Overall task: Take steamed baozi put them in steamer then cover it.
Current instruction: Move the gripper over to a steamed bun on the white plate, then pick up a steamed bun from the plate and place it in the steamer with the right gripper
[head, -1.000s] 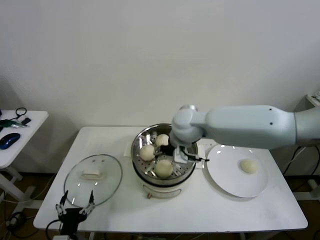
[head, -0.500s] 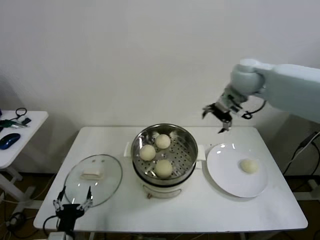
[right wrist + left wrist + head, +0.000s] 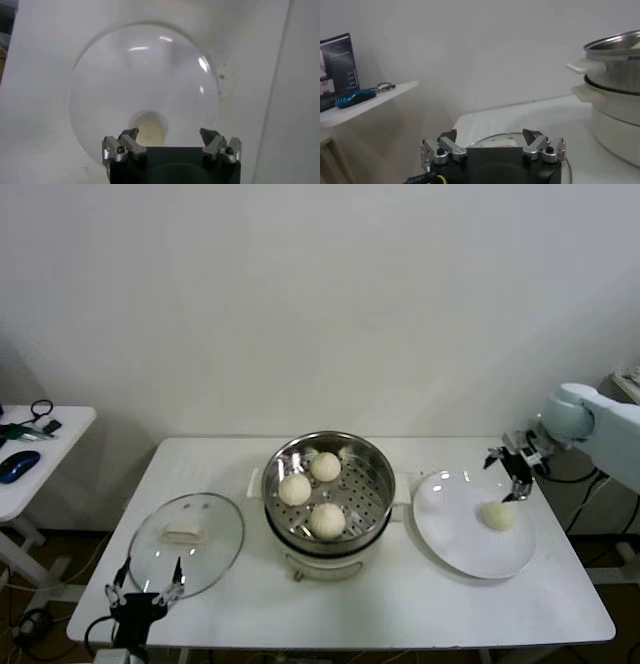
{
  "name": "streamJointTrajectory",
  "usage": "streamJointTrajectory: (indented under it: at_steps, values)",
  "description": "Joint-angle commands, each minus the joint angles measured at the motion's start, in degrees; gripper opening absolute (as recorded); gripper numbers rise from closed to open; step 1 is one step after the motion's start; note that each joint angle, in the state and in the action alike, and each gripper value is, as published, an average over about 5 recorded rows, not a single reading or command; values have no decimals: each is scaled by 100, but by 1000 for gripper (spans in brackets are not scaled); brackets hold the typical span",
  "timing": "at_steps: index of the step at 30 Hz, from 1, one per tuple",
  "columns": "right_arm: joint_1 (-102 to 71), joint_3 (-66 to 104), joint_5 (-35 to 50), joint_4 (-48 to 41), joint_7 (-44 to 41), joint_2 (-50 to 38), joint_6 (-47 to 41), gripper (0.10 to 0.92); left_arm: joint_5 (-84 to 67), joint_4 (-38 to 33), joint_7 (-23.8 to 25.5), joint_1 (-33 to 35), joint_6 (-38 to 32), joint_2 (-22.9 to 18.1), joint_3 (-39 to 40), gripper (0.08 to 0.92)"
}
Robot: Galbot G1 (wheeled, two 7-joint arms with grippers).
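Note:
Three cream-white baozi (image 3: 312,489) lie on the perforated tray of the shiny steamer (image 3: 372,459) at the table's middle. One more baozi (image 3: 498,515) rests on the white plate (image 3: 450,534) to the right, and it shows as a pale dome (image 3: 148,126) in the right wrist view. My right gripper (image 3: 511,470) hangs open just above and behind that baozi, holding nothing. The glass lid (image 3: 187,542) lies flat on the table at the left. My left gripper (image 3: 145,592) waits open at the front left edge, by the lid (image 3: 500,141).
A small side table (image 3: 40,459) with a blue mouse (image 3: 18,465) and cables stands at the far left. A white wall rises behind the table. Bare tabletop (image 3: 400,604) runs along the front edge.
The right arm has left the steamer, swung up and to the right, and come down over the plate beside the lone baozi. The left gripper has hardly moved.

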Motion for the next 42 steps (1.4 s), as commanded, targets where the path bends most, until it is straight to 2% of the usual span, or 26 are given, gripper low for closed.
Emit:
streamJointTrajectory:
  at_steps: [1, 12, 20, 30, 37, 42]
  values:
    - [-1591, 1180, -653, -1003, 101, 113, -103, 823, 7, 16, 6, 26, -10, -6, 5, 823]
    - [-1662, 1293, -769, -1526, 215, 693, -14, 823, 59, 28, -7, 116, -38, -27, 18, 823]
    - [-1791, 1377, -883, -1560, 241, 726, -45, 808, 62, 43, -25, 147, -61, -40, 16, 823]
    - [-1706, 1500, -770, -1524, 312, 752, -29, 694, 77, 23, -34, 110, -45, -44, 12, 823]
    - [-1035, 934, -410, -1009, 250, 497, -116, 670, 83, -11, -40, 139, -65, -48, 11, 823]
    - [1183, -1148, 896, 174, 278, 325, -579, 662, 87, -45, -44, 163, -65, -53, 13, 823]
